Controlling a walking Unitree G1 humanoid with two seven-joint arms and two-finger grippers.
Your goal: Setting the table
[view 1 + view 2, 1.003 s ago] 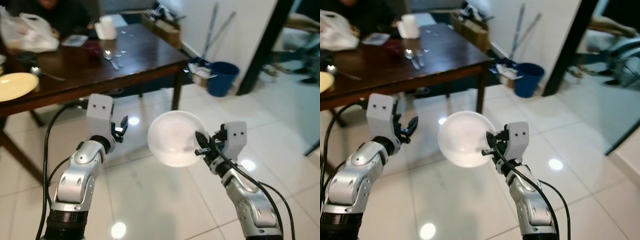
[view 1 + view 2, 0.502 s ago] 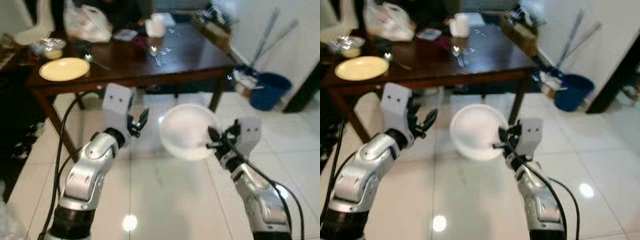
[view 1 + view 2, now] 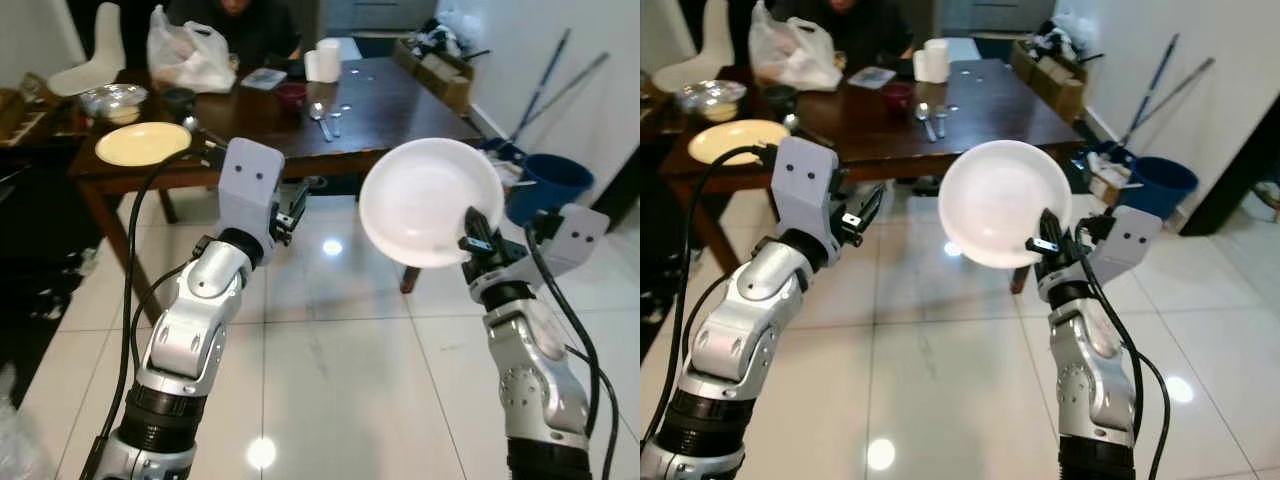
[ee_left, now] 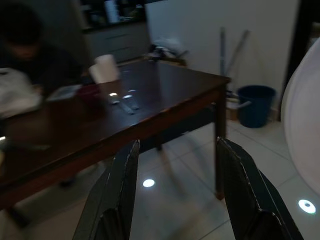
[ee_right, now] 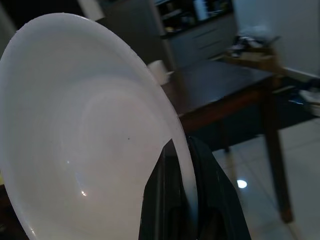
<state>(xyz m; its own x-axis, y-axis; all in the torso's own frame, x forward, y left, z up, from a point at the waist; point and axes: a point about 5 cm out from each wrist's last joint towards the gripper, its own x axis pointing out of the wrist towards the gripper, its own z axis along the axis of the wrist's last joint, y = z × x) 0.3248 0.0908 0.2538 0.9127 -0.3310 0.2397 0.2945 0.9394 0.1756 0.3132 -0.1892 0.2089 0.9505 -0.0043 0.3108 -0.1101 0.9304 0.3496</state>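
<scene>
A white bowl is held up on edge in front of the dark wooden table's near right corner. My right gripper is shut on its rim; in the right wrist view the black fingers pinch the bowl's edge. My left gripper is raised to the bowl's left, open and holding nothing. The left wrist view looks between its two fingers toward the table. On the table lie a yellow plate at the left and two spoons near the middle.
The table also carries a white plastic bag, a metal bowl, a dark red bowl and a white roll. A person sits at its far side. A blue bucket and poles stand by the right wall. Glossy white tiles lie underfoot.
The camera has swung, so more of the table's left side shows. My right gripper now holds the bowl higher, level with the table's corner. The left arm is raised too.
</scene>
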